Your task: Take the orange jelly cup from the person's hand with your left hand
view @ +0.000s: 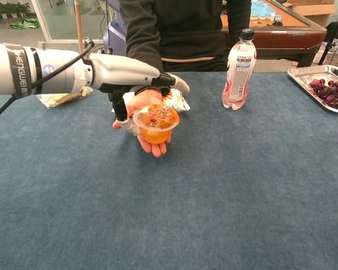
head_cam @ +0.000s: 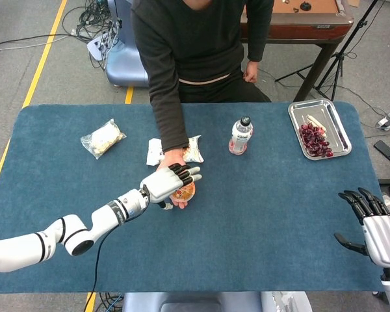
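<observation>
An orange jelly cup (view: 155,124) with a printed foil lid rests on the person's upturned palm (view: 148,143) near the table's middle; in the head view the orange jelly cup (head_cam: 184,192) is partly covered. My left hand (head_cam: 168,182) hovers over it with fingers spread, its thumb hanging down beside the cup's left side. In the chest view my left hand (view: 132,76) stretches out flat above the cup and holds nothing. My right hand (head_cam: 377,223) stays open at the table's right front edge, far from the cup.
A drink bottle (head_cam: 240,136) stands right of the person's arm. Snack packets lie behind the palm (head_cam: 194,148) and at the left (head_cam: 103,138). A metal tray (head_cam: 341,130) holding dark fruit sits at the far right. The blue table (head_cam: 260,234) spreads around them.
</observation>
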